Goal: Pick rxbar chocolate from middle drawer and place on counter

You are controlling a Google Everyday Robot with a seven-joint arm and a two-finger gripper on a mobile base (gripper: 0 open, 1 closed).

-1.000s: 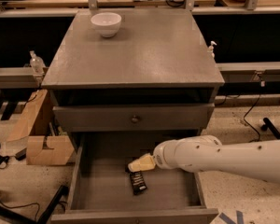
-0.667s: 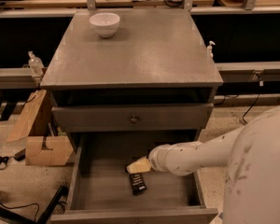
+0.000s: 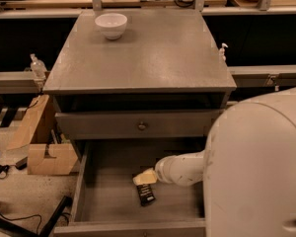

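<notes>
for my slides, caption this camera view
Gripper in the open middle drawer, by the rxbar chocolate; white bowl on the counter.

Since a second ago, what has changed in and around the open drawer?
The big white arm link has swung in and now fills the lower right. The tool sits over the middle drawer at the far end of the rxbar chocolate, lower than before. The bar lies where it was, not picked up; bowl and counter unchanged.

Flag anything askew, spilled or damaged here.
Only the small black-wrapped snack bar lies slightly crooked on the open grey wooden drawer's floor; the pale gripper is at its far end. Nothing spilled or broken.
</notes>
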